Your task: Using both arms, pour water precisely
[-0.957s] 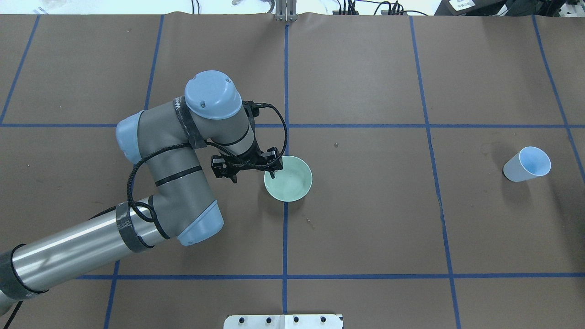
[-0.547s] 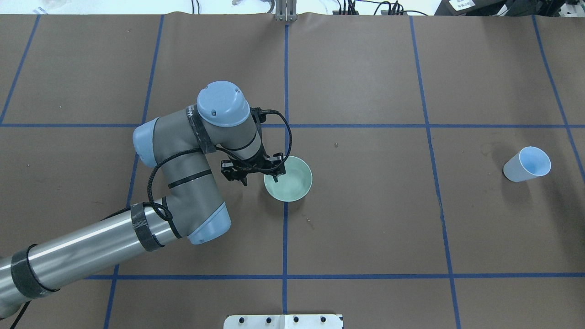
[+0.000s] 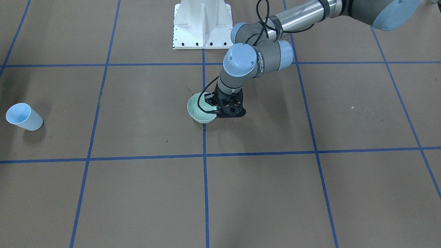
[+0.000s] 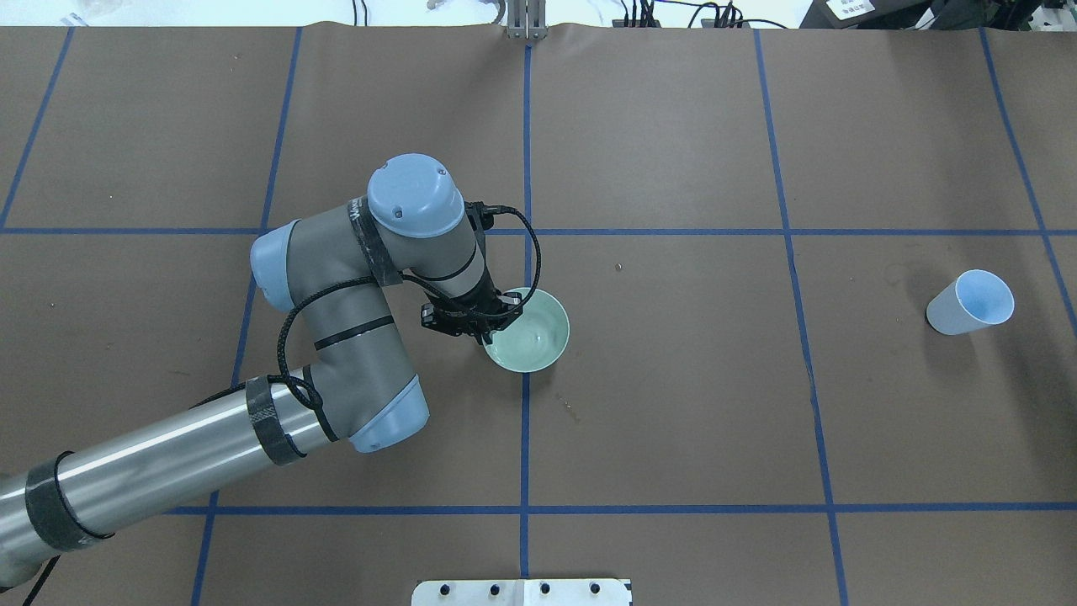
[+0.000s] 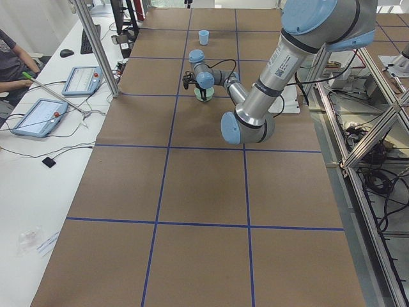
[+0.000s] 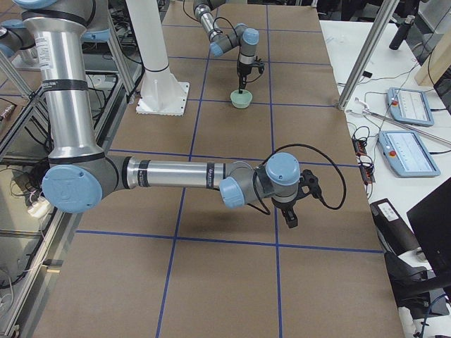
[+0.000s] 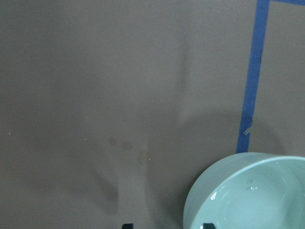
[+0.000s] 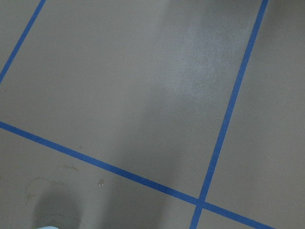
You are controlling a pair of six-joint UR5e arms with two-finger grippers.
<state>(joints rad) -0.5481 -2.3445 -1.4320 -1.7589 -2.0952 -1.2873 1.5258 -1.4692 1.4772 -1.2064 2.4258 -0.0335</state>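
The left gripper [image 7: 167,226] is closing and straddles the rim of the pale green bowl [image 4: 551,316] on the side facing the left edge of the surface [image 4: 673,404], with one fingertip outside the wall and one inside. The bowl sits at the centre of the surface on a blue tape line [image 7: 252,71]. The water [image 7: 252,191] lies in the bottom of the bowl and shows only as faint glints. The grasp is not yet made. If the jaws close unevenly, the first finger to touch is likely to push the bowl along the surface or rock it. A pinch on one side of the rim carries the bowl off-centre, so the bowl may sag or swing on lifting and slosh the small charge over the edge. A smooth, wet wall would also favour slip. The pale blue cup [image 4: 968,305] stands near the right edge, well apart from the bowl, so a long carry adds spill risk. The cup looks light and may topple if struck or unsupported. The right gripper [image 6: 291,217] appears only in the exterior right view, and it is wide open.
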